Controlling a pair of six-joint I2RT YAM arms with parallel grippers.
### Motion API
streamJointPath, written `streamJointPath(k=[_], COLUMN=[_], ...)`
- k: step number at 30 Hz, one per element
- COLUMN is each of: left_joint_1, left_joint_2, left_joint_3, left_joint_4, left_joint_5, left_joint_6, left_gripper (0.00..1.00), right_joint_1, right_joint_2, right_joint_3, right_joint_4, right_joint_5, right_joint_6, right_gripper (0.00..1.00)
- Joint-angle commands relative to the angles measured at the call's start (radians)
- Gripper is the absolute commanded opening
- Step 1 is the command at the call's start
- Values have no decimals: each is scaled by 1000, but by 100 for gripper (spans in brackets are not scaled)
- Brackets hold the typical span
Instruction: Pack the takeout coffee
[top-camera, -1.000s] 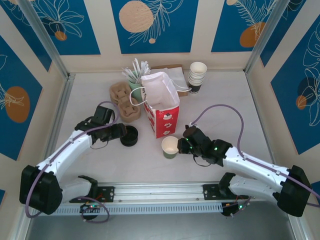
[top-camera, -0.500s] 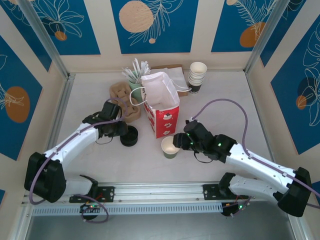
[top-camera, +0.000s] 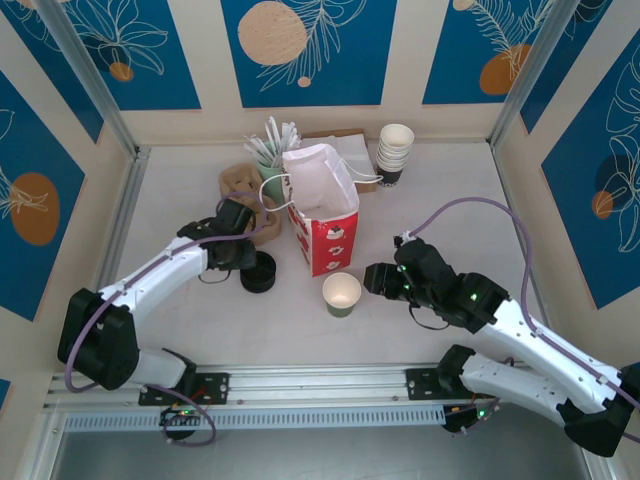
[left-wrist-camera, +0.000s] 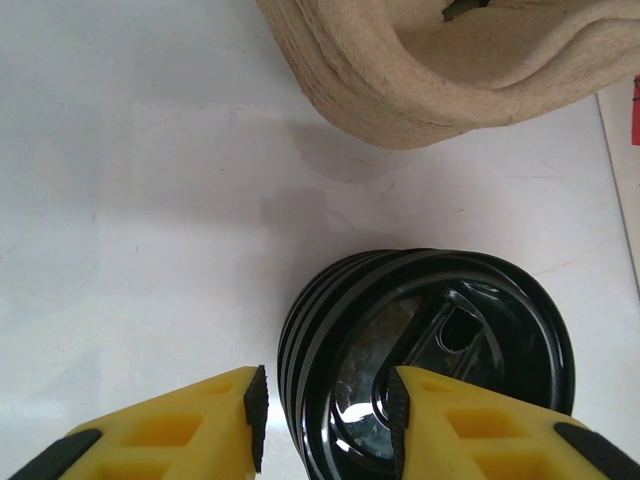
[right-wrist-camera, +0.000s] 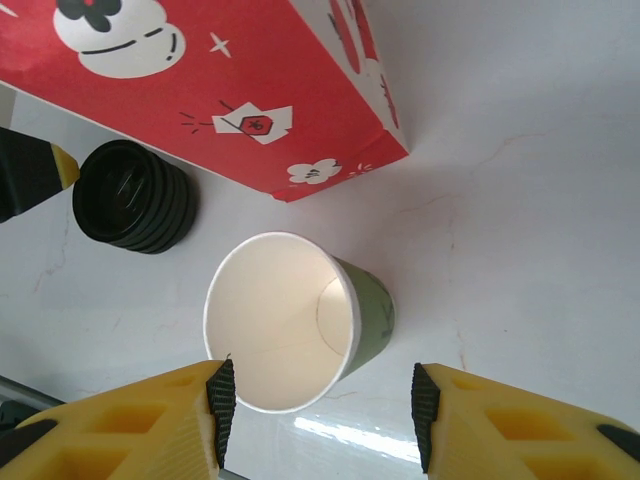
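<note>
Right wrist view shows the takeout coffee cup (right-wrist-camera: 290, 335) upright and lidless, just before the red bag (right-wrist-camera: 200, 90); my right tool (right-wrist-camera: 318, 405) stands wide, clear of it. I judge lidding is in hand: my left tool (left-wrist-camera: 325, 400) is narrow astride the lid stack (left-wrist-camera: 430, 350) rim, and I cannot tell whether it grips. Next I'd lift one lid cleanly; the bare surface (right-wrist-camera: 500, 200) gives room
</note>
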Motion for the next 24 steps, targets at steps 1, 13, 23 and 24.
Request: streamJointPath(k=[1, 13, 23, 24], left_joint_1=[-16, -37, -48, -48], left_joint_2=[16, 45, 61, 65], left_joint_3=[37, 25, 25, 27], left_joint_4=[-41, -29, -32, -36], left_joint_5=[-29, -40, -55, -55], left_joint_6=[15, 5, 7, 8], left_gripper=[35, 29, 23, 22], right_joint_1=[-22, -90, -111, -112], right_joint_2=[-32, -59, -62, -62], right_joint_3=[11, -19, -31, -31], right_joint_4=[-45, -59, -55, -56], right_joint_5=[-24, -95, -119, -121], right_joint_6=[-16, -23, -25, -24], right_gripper=[52, 52, 52, 52])
